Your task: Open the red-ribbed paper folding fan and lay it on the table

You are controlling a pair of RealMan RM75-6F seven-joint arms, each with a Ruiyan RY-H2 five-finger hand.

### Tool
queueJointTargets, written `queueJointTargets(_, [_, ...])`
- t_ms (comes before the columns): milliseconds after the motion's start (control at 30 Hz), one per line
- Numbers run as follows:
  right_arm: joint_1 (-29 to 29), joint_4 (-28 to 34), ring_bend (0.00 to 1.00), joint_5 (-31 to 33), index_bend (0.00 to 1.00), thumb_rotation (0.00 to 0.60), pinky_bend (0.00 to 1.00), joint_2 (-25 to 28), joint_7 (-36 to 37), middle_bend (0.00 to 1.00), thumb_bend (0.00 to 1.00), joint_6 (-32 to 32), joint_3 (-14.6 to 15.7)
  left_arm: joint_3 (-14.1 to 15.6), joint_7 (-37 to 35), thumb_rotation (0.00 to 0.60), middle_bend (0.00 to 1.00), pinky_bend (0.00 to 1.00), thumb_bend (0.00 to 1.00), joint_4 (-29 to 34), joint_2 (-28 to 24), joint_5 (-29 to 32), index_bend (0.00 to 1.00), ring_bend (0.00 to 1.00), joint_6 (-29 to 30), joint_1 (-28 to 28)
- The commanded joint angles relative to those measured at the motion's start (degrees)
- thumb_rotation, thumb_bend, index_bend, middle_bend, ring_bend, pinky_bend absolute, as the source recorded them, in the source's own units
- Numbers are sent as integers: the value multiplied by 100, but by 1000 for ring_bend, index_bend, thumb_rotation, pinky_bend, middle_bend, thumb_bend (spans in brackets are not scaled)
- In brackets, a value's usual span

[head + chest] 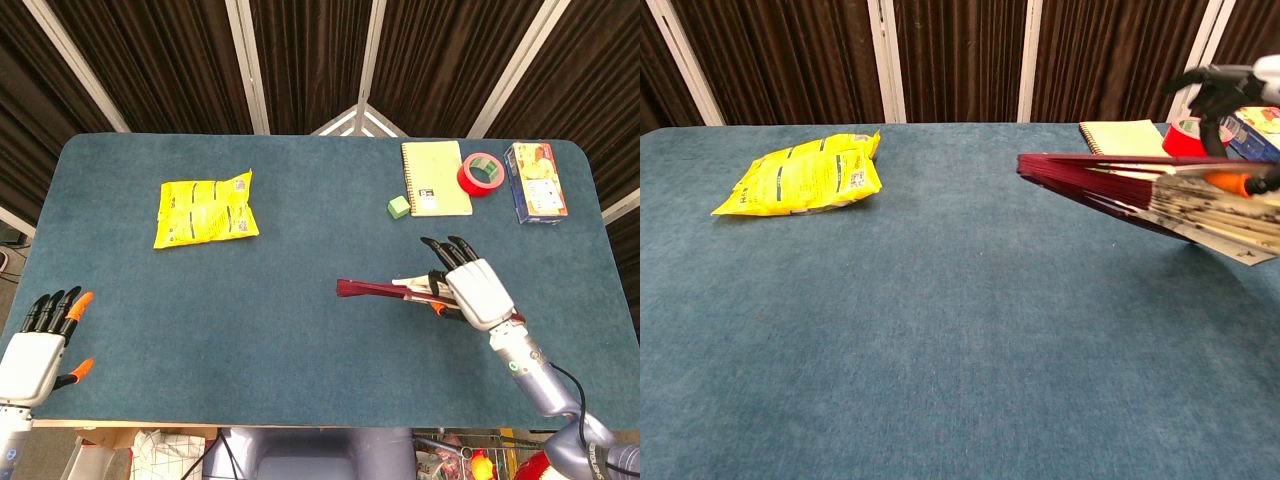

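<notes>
While my right hand (470, 294) grips the folding fan (385, 290) above the table (300, 330) — red ribs together, pointing left, paper only partly spread — my left hand (35, 345) hangs at the near-left edge, fingers apart, holding nothing, well apart from the yellow bag (205, 208)

The head view looks steeply down over the whole table (300, 250); the chest view faces low across it.

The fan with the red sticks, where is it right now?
The fan is in the right hand, held up off the table on the right side in the head view. Its red end points left, below the green block.
</notes>
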State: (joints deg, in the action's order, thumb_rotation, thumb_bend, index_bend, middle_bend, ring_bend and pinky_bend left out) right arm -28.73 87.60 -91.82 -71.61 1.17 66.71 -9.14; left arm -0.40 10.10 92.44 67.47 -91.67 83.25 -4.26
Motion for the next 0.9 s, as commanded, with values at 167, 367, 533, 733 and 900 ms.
queueJointTargets(167, [-458,598,198,465,684,600,131,286,-514,134,408,-582,-374,59,-321,600,0,0,278,-172,45,-86,76,0,-303,-219])
queueJointTargets(367, [-797,1127,209,914,710,600,137,394,-1076,155,435,-935,-655,10,-550,600,0,0,276,-364,192,-68,76,0,-413,-364])
queueJointTargets(533, [-1050,1620,209,1215,710,600,137,437,-1461,155,449,-1116,-839,-15,-799,600,0,0,274,-499,279,-113,75,0,-496,-499])
queueJointTargets(733, [-1321,2137,209,1571,710,600,137,420,-1902,155,449,-1269,-981,-177,-1391,600,0,0,270,-710,500,-85,75,0,-531,-700])
queueJointTargets(900, [-1574,2629,209,1922,710,600,137,331,-2137,155,449,-1375,-1093,-301,-1937,600,0,20,264,-869,659,-26,74,0,-714,-943])
